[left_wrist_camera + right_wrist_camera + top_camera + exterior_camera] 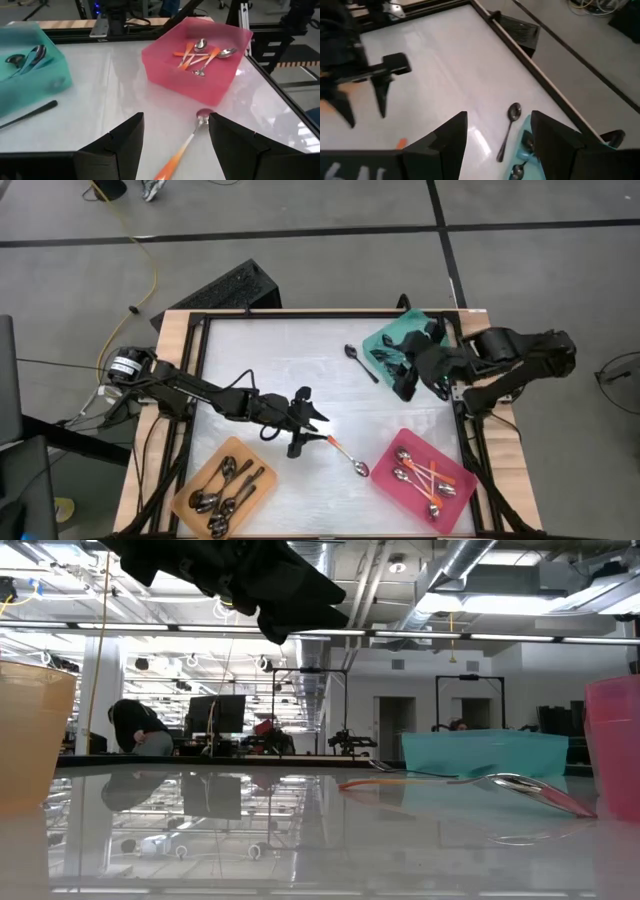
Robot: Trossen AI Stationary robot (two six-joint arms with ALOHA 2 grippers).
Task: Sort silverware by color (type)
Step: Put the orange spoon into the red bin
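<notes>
An orange-handled spoon [347,456] lies flat on the white table, its bowl toward the pink tray [452,498]. My left gripper [175,150] hovers open over its handle end [172,167], one finger on each side, touching nothing. My right gripper [495,145] is open and raised over the near edge of the teal tray [385,340], which holds dark-handled spoons. A dark spoon [507,131] lies on the table beside that tray. The pink tray holds several orange-handled spoons [200,55]. Dark-handled spoons [225,485] lie in the orange tray.
The orange tray [258,455] stands at the near left, the pink tray at the near right, the teal tray at the far right. A black frame [200,360] rims the table. Bare table lies at the far left and centre.
</notes>
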